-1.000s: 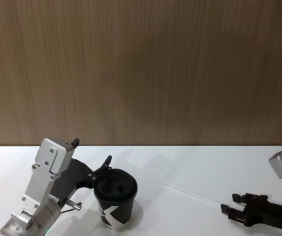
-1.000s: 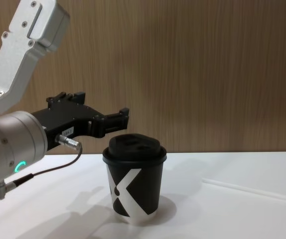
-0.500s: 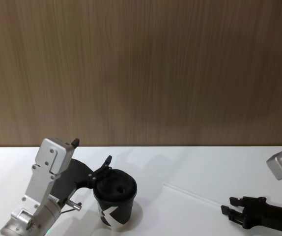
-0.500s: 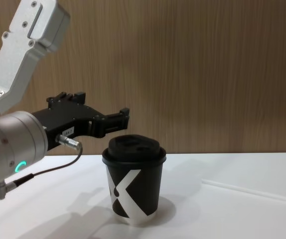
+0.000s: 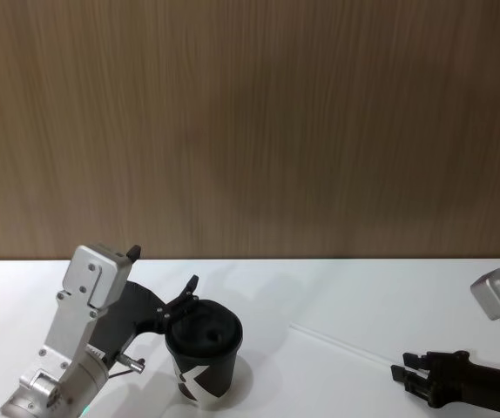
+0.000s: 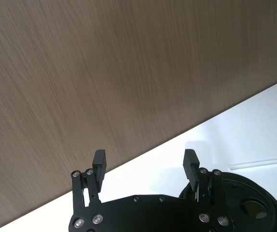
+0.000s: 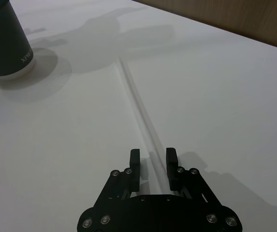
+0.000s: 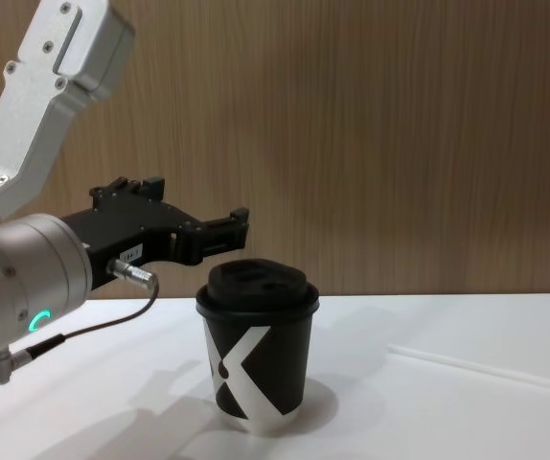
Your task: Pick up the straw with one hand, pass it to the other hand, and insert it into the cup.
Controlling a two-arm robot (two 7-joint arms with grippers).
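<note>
Straw (image 7: 133, 94): flat on desk (image 7: 225, 96), right of cup (image 8: 256, 355)
Right pincer (image 7: 153, 153): narrowly parted, straddling straw's end, gripping nothing
Left pincer (image 6: 145, 159): spread wide, empty, behind cup

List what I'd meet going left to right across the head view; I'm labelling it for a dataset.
left pincer → cup → straw → right pincer
</note>
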